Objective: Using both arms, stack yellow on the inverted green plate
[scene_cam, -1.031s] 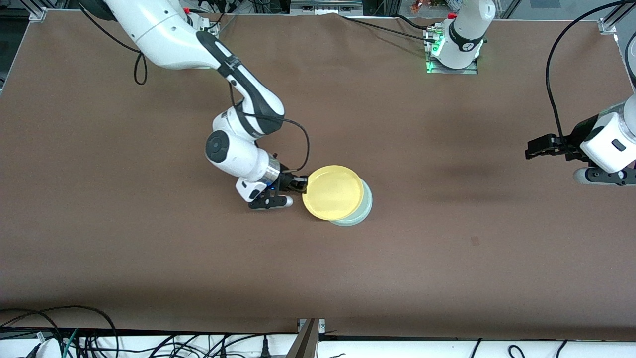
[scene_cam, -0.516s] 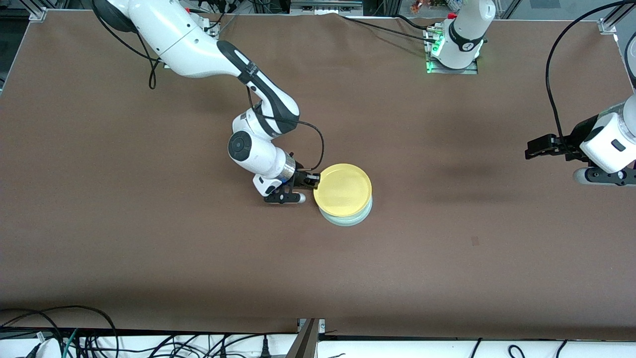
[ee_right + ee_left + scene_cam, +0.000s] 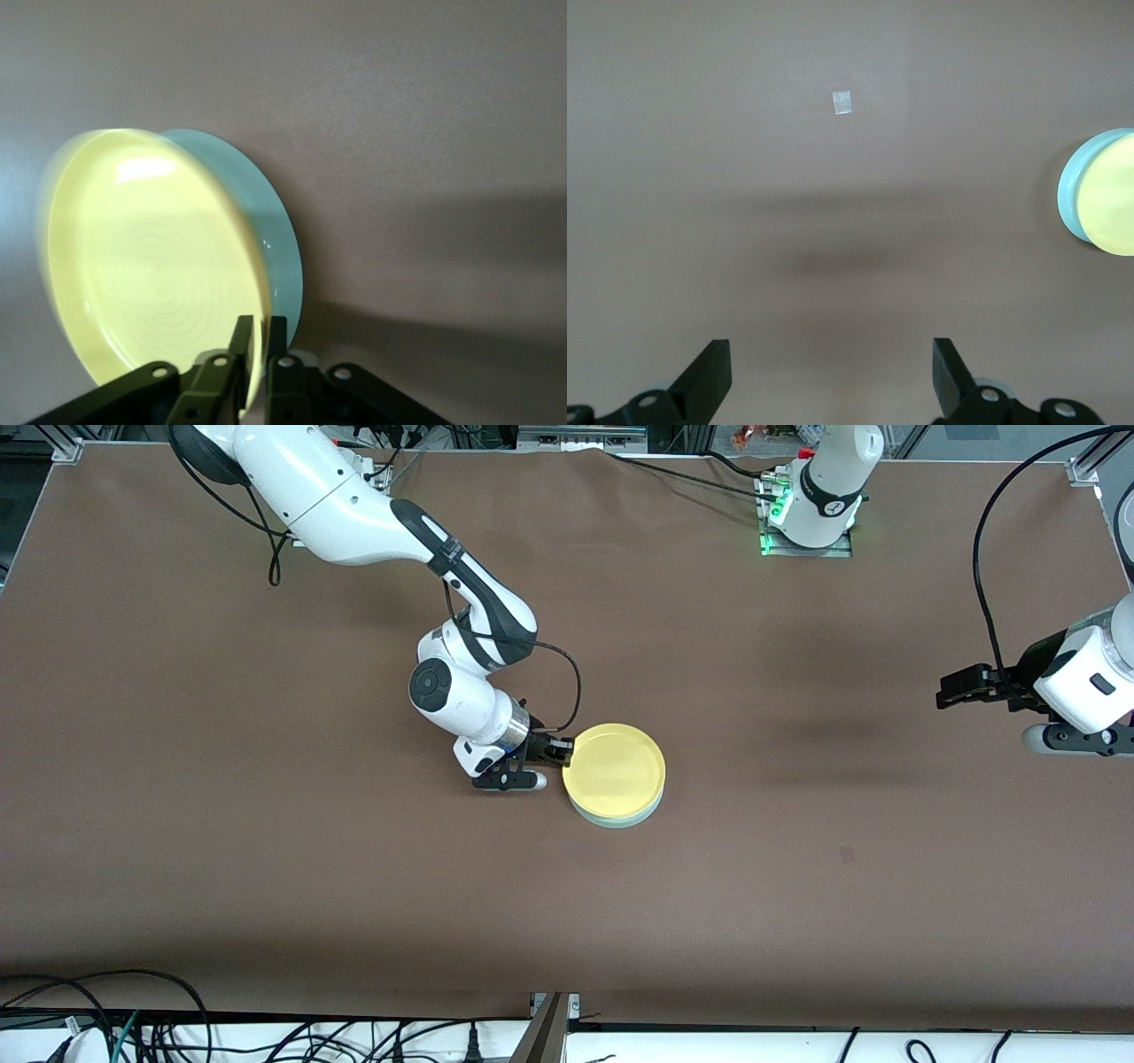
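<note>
- Your right end effector (image 3: 556,754) has its fingers (image 3: 241,347) pinched on the rim of the yellow plate (image 3: 614,771), at the edge toward the right arm's end of the table (image 3: 266,850).
- The yellow plate lies upright on the green plate (image 3: 620,816), mid-table.
- Your left end effector (image 3: 831,376) waits spread wide, empty, over bare table.
- You have no legible writing; a small pale tape square (image 3: 843,103) is blank.
</note>
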Tool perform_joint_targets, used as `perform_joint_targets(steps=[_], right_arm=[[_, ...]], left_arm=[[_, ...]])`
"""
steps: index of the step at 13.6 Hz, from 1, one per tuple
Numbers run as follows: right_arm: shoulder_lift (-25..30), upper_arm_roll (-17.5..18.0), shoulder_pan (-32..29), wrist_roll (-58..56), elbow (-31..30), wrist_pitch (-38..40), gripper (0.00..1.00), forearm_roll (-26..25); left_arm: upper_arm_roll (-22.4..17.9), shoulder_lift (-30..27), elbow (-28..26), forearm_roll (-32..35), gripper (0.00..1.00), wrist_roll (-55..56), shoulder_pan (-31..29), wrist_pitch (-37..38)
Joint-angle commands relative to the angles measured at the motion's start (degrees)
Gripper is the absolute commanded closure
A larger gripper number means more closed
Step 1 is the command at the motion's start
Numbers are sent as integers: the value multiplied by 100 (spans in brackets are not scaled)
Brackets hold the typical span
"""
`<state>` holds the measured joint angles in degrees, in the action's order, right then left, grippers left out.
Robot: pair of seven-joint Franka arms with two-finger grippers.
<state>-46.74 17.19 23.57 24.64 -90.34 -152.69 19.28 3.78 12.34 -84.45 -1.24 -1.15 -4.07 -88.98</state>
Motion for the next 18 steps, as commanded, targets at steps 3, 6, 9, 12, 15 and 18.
perform_joint_targets(steps=[3,6,9,12,15,18], right_arm=[[190,-224,122,120,78,-24,0,-39],[778,-539,122,103,-254,133,0,-65],[1482,-1023,122,50,-309,1360,0,-109],[2246,-1611,113,-694,-274,2933,0,-539],[2800,-2489,104,-1799,-274,4173,0,-557],[3135,-3500,104,-3312,-20,5133,0,-557]], left_arm=[[-18,23,69,-175,0,-61,-15,-14],[-18,31,69,-175,0,-61,-23,-14],[-18,23,69,-175,0,-52,-15,-14],[-18,23,69,-175,0,-52,-15,-14],[-18,23,69,-175,0,-52,-15,-14],[-18,23,69,-175,0,-52,-15,-14]])
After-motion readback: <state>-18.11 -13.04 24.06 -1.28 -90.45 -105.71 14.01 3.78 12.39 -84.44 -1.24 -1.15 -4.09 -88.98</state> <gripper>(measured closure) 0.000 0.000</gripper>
